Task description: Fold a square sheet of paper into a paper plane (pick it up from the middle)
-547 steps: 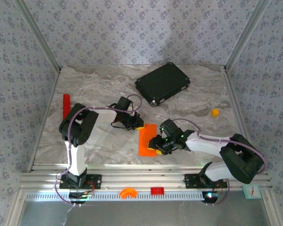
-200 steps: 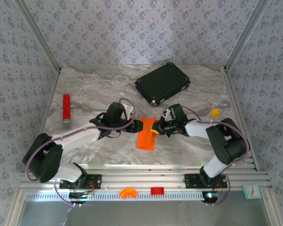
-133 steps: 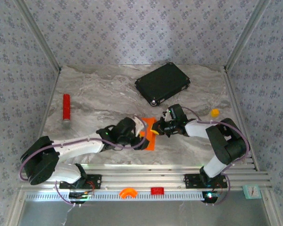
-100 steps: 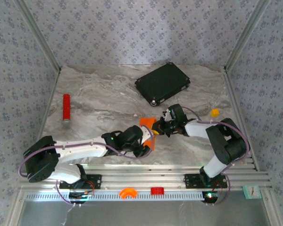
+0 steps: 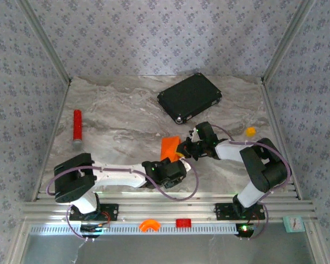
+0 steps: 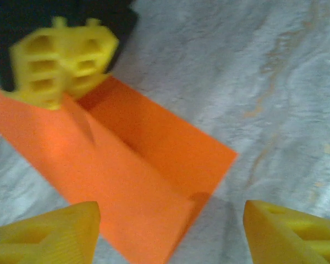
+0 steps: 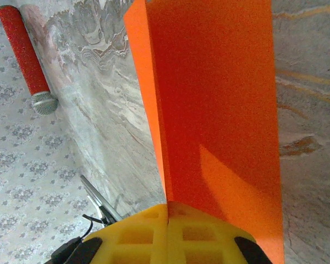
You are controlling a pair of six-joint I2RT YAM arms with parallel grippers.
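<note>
We are watching right tool [image 7: 168, 210] pinching one end of the folded orange sheet [image 7: 214, 99] | left tool [image 6: 170, 231] gaping wide, sheet lying just ahead.

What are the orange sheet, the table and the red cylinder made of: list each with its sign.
Orange sheet: thin matte paper, by its sharp crease and knife-thin edge.
Table: grey marble look, veined; possibly a printed laminate.
Red cylinder: grainy, sparkly red coat, silvery mesh-like end; core material unclear.
</note>
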